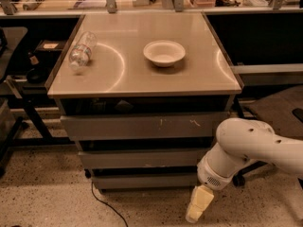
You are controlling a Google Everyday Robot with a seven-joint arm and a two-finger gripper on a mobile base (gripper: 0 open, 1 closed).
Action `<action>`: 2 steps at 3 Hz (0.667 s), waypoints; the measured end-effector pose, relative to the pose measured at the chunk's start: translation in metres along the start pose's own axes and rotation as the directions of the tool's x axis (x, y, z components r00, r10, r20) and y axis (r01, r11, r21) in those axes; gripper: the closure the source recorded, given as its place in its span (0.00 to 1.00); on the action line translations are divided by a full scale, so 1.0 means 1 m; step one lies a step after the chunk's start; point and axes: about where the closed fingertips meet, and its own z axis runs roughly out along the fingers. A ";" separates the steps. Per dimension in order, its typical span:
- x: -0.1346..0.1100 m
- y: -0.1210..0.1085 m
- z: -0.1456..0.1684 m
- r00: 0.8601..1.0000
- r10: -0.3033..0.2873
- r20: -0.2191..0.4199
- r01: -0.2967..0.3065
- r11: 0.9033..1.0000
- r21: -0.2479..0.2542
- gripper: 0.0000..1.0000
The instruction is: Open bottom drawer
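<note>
The bottom drawer (142,180) is the lowest of three grey drawer fronts under the table top, a plain flat strip just above the floor, and it looks shut. Above it are the middle drawer front (139,158) and the larger top front (142,126) with white scratch marks. My gripper (196,206) hangs from the white arm (246,148) at the cabinet's lower right corner, pointing down at the floor, slightly in front of and to the right of the bottom drawer's right end.
A white bowl (164,52) and a lying clear plastic bottle (81,50) rest on the beige table top (142,74). A black cable (105,205) trails on the speckled floor. A dark chair base (279,108) stands to the right, black furniture legs (28,112) to the left.
</note>
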 end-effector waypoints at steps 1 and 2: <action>0.014 -0.004 0.039 0.999 0.043 0.004 -0.043 0.999 -0.031 0.00; 0.026 -0.027 0.117 0.993 0.094 0.065 -0.090 0.993 -0.074 0.00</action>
